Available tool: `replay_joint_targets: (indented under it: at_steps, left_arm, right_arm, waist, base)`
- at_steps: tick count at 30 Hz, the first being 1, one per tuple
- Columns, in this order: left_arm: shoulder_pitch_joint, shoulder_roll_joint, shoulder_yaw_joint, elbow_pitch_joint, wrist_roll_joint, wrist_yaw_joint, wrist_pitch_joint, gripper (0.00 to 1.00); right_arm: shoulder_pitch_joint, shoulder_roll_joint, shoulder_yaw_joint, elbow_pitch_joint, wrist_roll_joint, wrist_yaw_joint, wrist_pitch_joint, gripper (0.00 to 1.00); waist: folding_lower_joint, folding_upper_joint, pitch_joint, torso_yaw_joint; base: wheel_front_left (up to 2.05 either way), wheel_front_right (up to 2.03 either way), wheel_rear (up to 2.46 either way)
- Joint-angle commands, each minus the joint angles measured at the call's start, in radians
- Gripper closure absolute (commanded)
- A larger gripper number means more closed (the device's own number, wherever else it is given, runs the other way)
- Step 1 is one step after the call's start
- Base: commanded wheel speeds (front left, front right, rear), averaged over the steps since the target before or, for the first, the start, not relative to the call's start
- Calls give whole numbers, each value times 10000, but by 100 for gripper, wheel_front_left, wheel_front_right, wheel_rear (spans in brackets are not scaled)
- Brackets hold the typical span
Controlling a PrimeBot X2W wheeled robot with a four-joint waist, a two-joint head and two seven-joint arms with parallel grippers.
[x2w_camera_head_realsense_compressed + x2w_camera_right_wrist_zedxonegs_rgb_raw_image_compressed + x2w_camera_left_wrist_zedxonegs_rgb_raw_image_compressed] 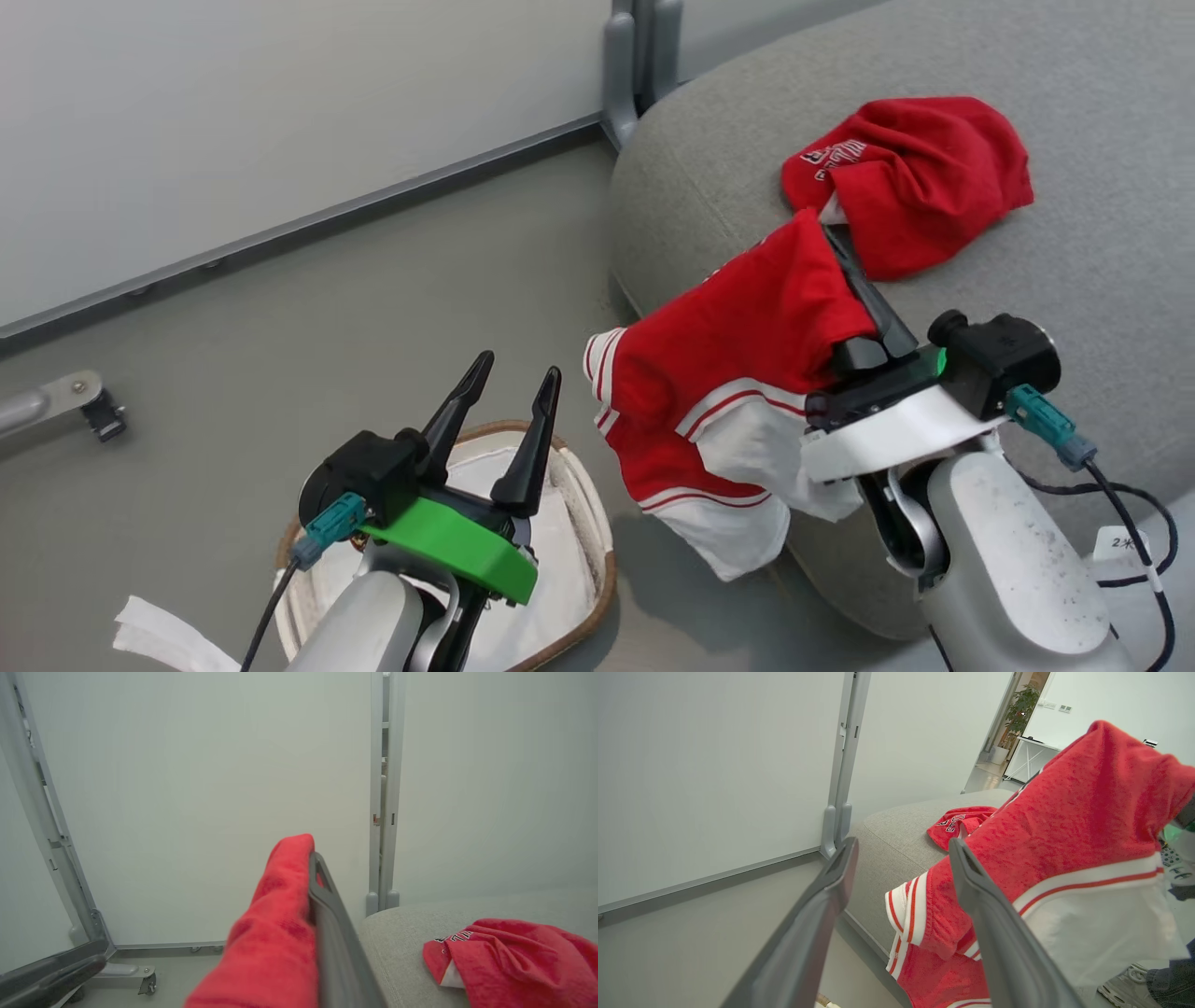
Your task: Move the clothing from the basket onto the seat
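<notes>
The jaws of the right gripper (pixel 840 252) were pressed together on a fold of the striped garment (pixel 738 373). In the right wrist view the cloth covered one finger, so the pinch itself was hard to make out. The garment hung from them at the near edge of the seat (pixel 1074 140), with its white hem dangling over the floor (pixel 373 308). The jaws of the left gripper (pixel 519 369) stood spread and empty above the basket (pixel 607 560).

The plain red garment (pixel 920 177) lay crumpled on the seat, so I judged the task about half done, with the striped one yet to be set down. The basket showed a white liner (pixel 569 523). The left arm hid part of its inside.
</notes>
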Motion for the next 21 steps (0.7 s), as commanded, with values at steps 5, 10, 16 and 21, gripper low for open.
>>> replay_joint_targets:
  at_steps: [5, 10, 16, 21]
  left_arm:
    - [94, 432, -53, -38, 116, -29, 4, 0]
    - [13, 830, -39, -93, 125, -29, 4, 0]
    - [-217, 1229, -77, -265, -106, -31, 4, 0]
    - [-394, 1594, -247, -446, -232, -30, 4, 0]
  right_arm:
    - [-1181, -6, -701, 52, -946, -12, -26, 100]
    - [-3186, -223, -1524, 204, -1868, -12, -24, 100]
    - [-6093, -1143, -3249, 853, -2292, -12, 647, 100]
    - [-7716, -2050, -4466, 1601, -3317, -11, 1416, 100]
  waist:
    - [0, -1, 1188, -1080]
    - [0, -1, 1804, -844]
    - [0, -1, 2557, -284]
    - [0, -1, 3196, 380]
  base:
    - [0, 0, 0]
    - [0, 0, 0]
    - [0, 0, 0]
    - [0, 0, 0]
